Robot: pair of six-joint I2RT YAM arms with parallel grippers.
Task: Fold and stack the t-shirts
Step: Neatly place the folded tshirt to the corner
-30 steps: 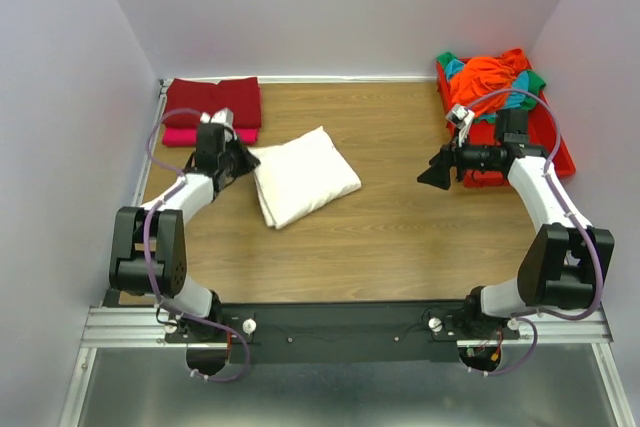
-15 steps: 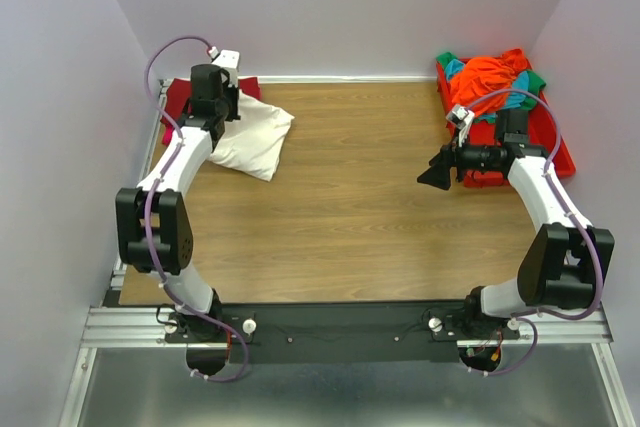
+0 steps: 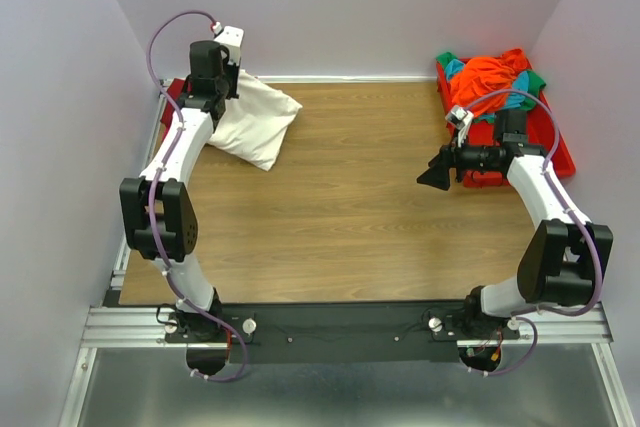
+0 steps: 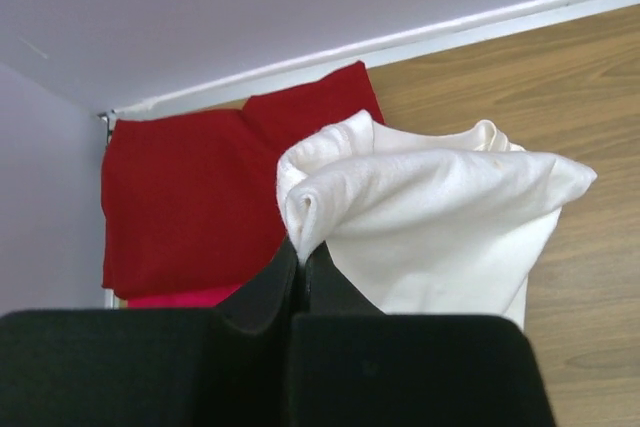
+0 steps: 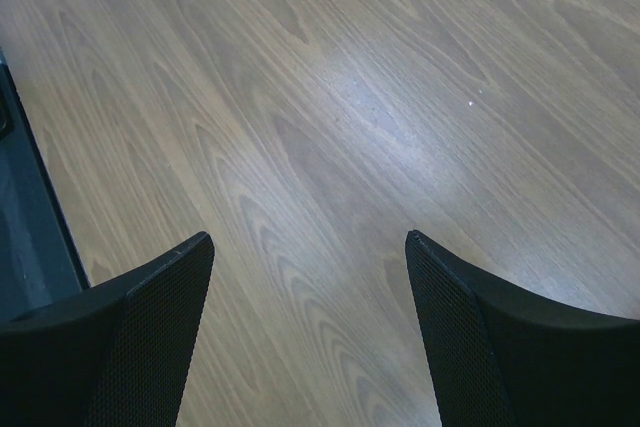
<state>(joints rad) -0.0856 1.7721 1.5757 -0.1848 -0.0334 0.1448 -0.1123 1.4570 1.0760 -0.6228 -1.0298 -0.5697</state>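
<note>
Left arm now stretches further toward the far left corner than half a second ago. It has carried the cream-white t-shirt (image 3: 257, 125) with it. One second ago that shirt lay folded on the surface (image 3: 350, 207), left of centre. Right arm holds the same pose throughout.

Left end effector (image 4: 300, 259): fingers pressed together, pinching a fold at the edge of the cream-white t-shirt. Cloth bunches and bulges out past the fingertips, with loose rolls along its top edge.

Cream-white t-shirt, top view: sits at the far left of the surface, near the back wall, its right corner pointing toward the middle. Cannot tell how much of it rests on the wood and how much hangs from the grip.

Dark red t-shirt (image 4: 190, 197): folded flat in the far left corner, behind and left of the cream cloth and partly covered by it. Pink t-shirt (image 4: 180, 298) shows as a thin strip under the dark red one's near edge.

Right end effector (image 5: 308, 239): jaws wide apart, nothing between them, bare wood grain below. Top view places it right of centre, just beside the red tray (image 3: 562, 154).

Tray holds a loose heap. Orange t-shirt (image 3: 495, 72) lies on top, teal t-shirt (image 3: 455, 69) shows at the left, and green t-shirt (image 3: 537, 79) at the right.
</note>
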